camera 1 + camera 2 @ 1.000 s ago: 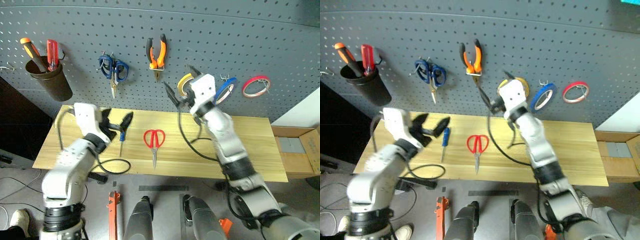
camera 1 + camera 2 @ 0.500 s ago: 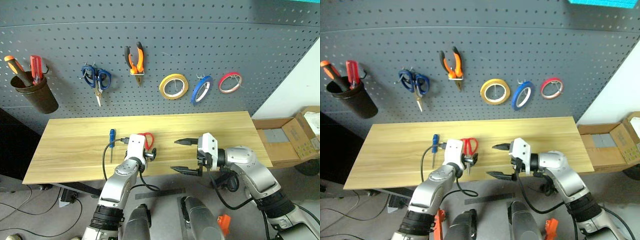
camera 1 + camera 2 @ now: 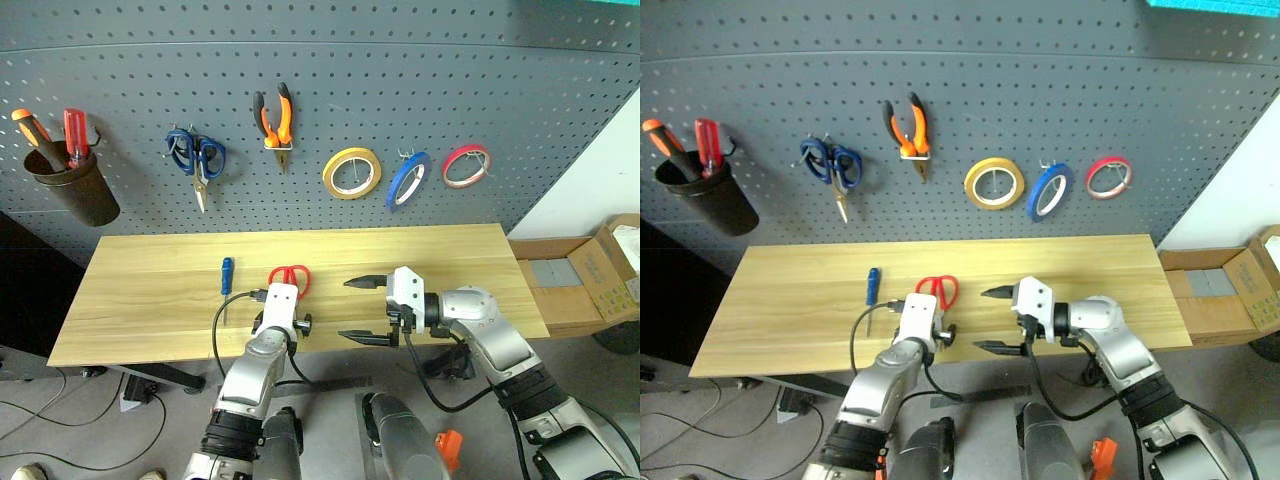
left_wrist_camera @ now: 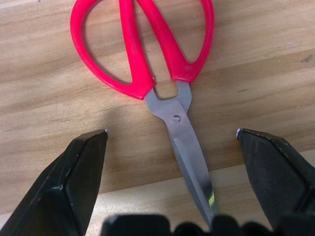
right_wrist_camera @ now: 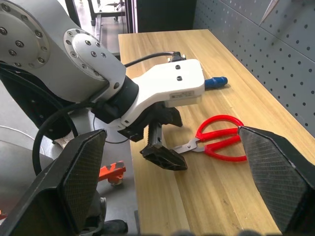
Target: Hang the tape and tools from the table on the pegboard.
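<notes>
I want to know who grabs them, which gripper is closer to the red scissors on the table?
Left. The left gripper straddles the red scissors' blades, open; the right gripper hovers open beside them, apart.

A workshop or robotics lab: a dark grey pegboard (image 3: 420, 70) holds blue-handled scissors (image 3: 197, 158), orange-handled pliers (image 3: 275, 115), tape rolls (image 3: 351, 172) and a tool cup (image 3: 68, 185) above a wood-grain workbench (image 3: 140, 290); cardboard boxes (image 3: 590, 285) sit beside it.

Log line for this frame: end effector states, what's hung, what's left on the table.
left end effector: open over red scissors | right end effector: open, empty | hung: yellow tape, orange pliers | on table: blue screwdriver
</notes>
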`<state>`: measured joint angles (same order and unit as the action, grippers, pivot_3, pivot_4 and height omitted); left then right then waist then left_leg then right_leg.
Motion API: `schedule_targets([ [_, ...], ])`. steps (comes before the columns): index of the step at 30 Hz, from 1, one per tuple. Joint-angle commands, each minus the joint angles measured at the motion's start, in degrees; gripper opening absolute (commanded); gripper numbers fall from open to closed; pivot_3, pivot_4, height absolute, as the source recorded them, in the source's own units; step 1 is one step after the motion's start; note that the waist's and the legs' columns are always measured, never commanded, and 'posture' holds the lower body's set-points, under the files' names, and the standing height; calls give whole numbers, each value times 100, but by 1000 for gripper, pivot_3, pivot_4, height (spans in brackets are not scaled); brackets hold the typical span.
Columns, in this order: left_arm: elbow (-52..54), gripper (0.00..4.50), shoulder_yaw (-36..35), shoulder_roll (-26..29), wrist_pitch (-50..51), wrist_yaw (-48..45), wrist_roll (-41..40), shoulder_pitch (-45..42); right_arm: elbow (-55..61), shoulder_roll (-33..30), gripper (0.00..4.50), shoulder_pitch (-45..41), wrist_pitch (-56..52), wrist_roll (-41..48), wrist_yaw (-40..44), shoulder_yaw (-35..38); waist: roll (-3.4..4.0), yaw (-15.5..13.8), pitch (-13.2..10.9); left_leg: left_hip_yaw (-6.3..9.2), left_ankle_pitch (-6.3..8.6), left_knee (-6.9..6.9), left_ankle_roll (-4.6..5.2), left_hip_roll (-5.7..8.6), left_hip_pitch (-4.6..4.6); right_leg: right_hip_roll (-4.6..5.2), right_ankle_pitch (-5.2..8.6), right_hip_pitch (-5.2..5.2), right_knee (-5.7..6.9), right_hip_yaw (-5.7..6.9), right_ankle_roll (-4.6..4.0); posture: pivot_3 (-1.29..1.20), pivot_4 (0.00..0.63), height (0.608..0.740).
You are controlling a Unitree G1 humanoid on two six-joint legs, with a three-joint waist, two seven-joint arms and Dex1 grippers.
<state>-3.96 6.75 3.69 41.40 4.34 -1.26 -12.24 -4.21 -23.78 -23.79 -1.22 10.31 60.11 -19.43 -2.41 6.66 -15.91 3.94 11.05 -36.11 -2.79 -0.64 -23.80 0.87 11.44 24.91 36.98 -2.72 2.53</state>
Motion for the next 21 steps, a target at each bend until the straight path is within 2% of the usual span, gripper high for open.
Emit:
schedule_targets([
  [1,-248,4500,8,-151,95,-24,49,1,133,2,4453,-29,93,35,5,128,1,1,1,0,0,0,0,1,0,1,0,-1,0,0,0,-207,253,740],
  [4,-347,4500,-62,-183,62,-44,57,-58,163,3,4453,-29,41,44,-18,157,2,4,1,-1,0,0,0,1,0,1,0,-1,0,0,0,-209,251,740],
  [7,-388,3914,-151,-220,89,-37,37,-114,102,-13,4500,-33,83,11,-21,161,4,6,2,-1,0,0,0,1,1,1,0,-1,0,0,0,-210,251,740],
  [17,-279,314,-347,-216,133,51,76,-50,-216,28,4500,-198,252,-54,-9,165,5,59,3,-4,0,0,0,0,3,1,-1,-2,1,-4,2,-192,245,740],
  [21,-242,225,-416,-181,114,61,85,-5,-376,52,4500,-300,366,-88,-4,163,7,104,6,-4,0,1,0,1,4,1,-1,-3,1,-4,2,-186,238,740],
])
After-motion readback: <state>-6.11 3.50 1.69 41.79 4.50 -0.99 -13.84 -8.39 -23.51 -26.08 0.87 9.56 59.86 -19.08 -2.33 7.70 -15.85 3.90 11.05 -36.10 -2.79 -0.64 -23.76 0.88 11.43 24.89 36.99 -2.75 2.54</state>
